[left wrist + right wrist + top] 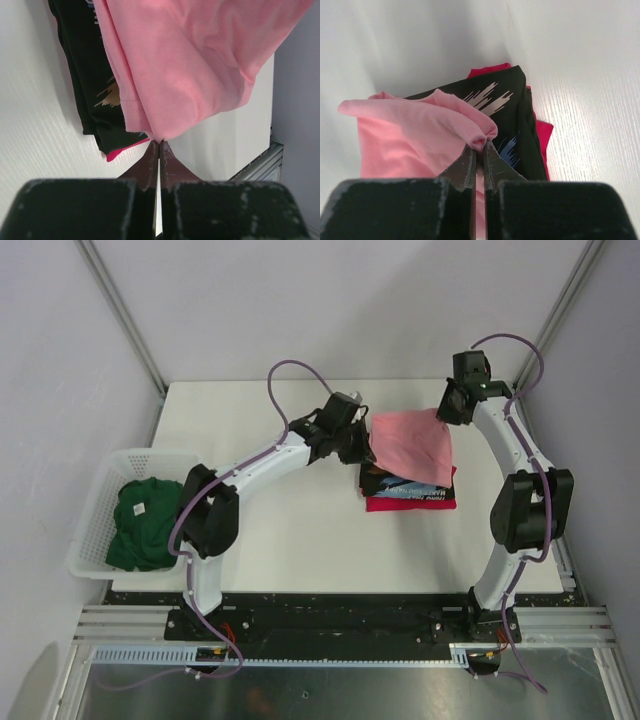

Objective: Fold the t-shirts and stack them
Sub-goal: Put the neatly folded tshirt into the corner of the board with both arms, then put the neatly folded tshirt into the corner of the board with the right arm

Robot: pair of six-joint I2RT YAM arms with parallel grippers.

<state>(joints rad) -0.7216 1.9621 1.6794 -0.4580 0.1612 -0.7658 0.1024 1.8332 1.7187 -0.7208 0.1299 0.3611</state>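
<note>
The folded pink t-shirt [412,443] hangs stretched between both grippers above a stack: the black printed t-shirt [395,485] on the red t-shirt [412,504]. My left gripper [366,447] is shut on the pink shirt's left corner [159,134]; the black shirt [87,75] and a red edge [120,151] lie below it. At the shirt's far right corner my right gripper [447,408] is shut on a bunched fold [482,137], above the black [520,115] and red [543,137] shirts. The dark green t-shirt [143,522] lies crumpled in the basket.
A white slatted basket [95,515] sits at the table's left edge. The white table [300,530] has grey walls on three sides and a metal rail [340,622] along its near edge.
</note>
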